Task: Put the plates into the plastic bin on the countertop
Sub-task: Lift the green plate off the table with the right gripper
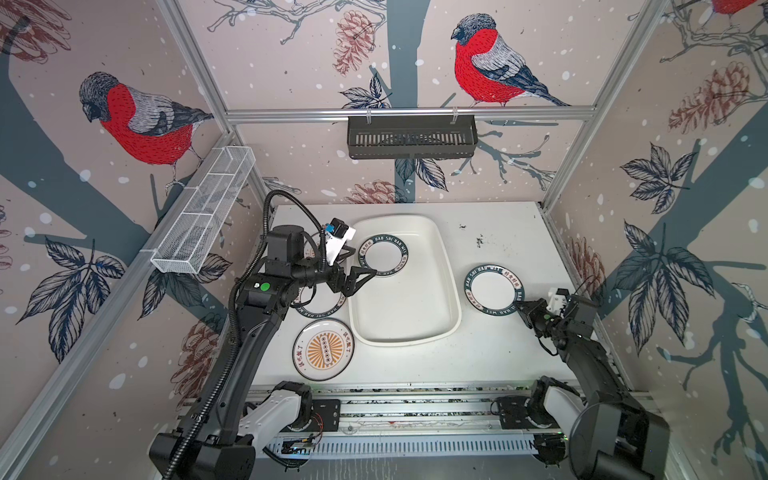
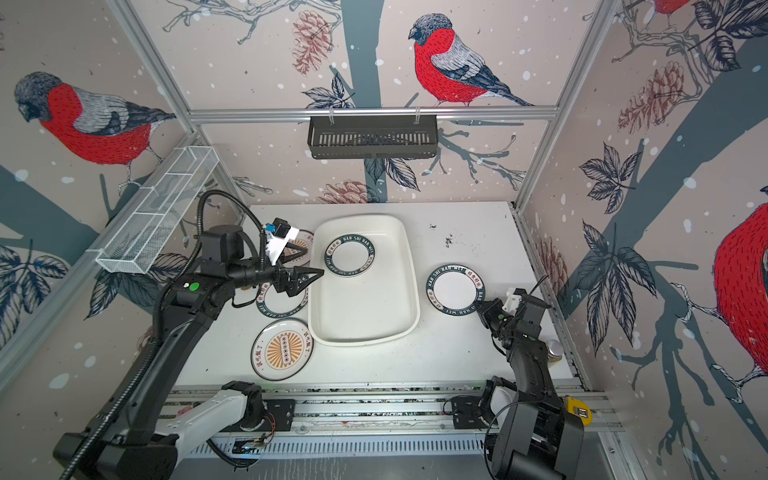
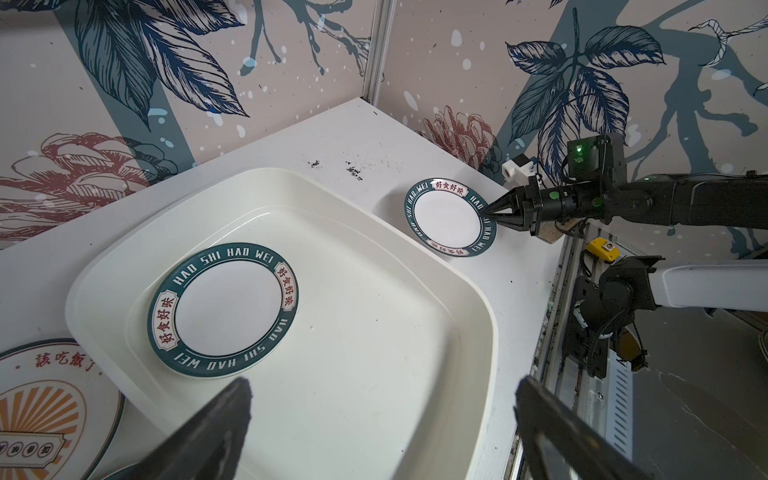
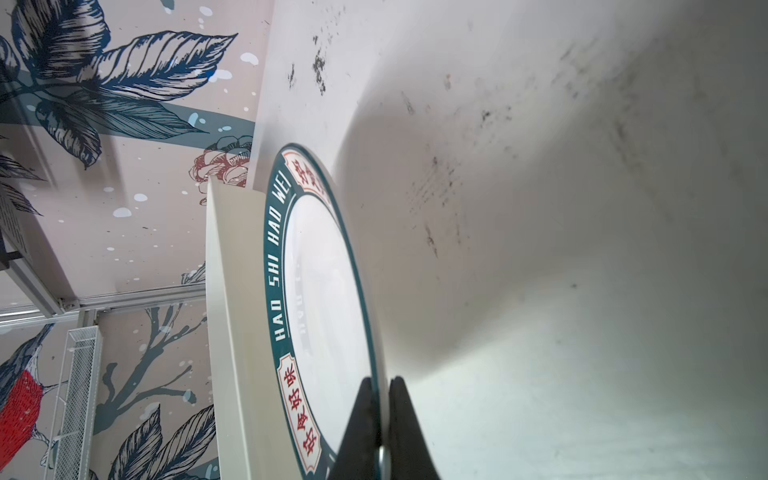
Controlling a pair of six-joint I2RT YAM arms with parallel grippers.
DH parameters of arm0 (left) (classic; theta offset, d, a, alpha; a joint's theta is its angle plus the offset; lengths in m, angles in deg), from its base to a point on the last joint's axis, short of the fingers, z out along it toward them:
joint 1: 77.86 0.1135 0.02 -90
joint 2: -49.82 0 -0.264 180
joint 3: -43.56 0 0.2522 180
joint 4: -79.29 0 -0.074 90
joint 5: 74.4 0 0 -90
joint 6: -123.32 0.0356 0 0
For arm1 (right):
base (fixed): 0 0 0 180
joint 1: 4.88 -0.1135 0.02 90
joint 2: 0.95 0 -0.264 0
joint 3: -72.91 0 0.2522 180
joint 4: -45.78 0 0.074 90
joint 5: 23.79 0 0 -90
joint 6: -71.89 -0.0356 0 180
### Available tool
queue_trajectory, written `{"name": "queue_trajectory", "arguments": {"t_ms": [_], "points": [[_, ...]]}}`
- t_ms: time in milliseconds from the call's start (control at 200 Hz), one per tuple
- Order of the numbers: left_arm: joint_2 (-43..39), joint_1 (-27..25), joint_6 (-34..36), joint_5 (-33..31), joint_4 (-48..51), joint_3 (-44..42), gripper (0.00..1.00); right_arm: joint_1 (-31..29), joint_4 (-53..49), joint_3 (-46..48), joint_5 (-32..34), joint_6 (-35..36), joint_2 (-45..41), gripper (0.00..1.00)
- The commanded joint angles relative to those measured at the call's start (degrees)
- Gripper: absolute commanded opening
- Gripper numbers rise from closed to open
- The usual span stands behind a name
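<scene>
The white plastic bin (image 1: 409, 311) (image 2: 365, 316) (image 3: 374, 353) sits mid-countertop (image 1: 498, 361) with one green-rimmed plate (image 1: 383, 254) (image 2: 350, 255) (image 3: 224, 309) lying flat in its far end. My left gripper (image 1: 361, 282) (image 2: 309, 280) (image 3: 384, 384) hovers open and empty over the bin's left rim. Right of the bin, my right gripper (image 1: 518, 305) (image 2: 480, 306) (image 3: 488, 208) (image 4: 380, 382) is shut on the rim of another green-rimmed plate (image 1: 493, 289) (image 2: 456, 289) (image 3: 449, 216) (image 4: 324, 291), which looks slightly tilted. An orange sunburst plate (image 1: 323, 350) (image 2: 282, 350) lies front left.
Under my left arm lie a further green-rimmed plate (image 1: 322, 309) and, farther back, an orange-centred one (image 2: 303, 245). A black slotted rack (image 1: 411, 137) hangs on the back wall and a white wire basket (image 1: 203, 212) on the left wall. Dirt specks (image 1: 478, 240) mark the countertop.
</scene>
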Motion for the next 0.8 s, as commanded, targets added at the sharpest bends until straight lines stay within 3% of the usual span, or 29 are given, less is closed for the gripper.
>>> {"name": "queue_trajectory", "arguments": {"t_ms": [0,795], "points": [[0.02,-0.02,0.29,1.15,-1.21,0.07,0.98,0.44,-1.08,-2.12,-1.31,1.48,-0.2,0.02],[0.46,0.02,0.51,0.62,-0.9,0.86,0.98,-0.45,-4.48,-14.78,-0.59,2.43,4.6,0.02]]}}
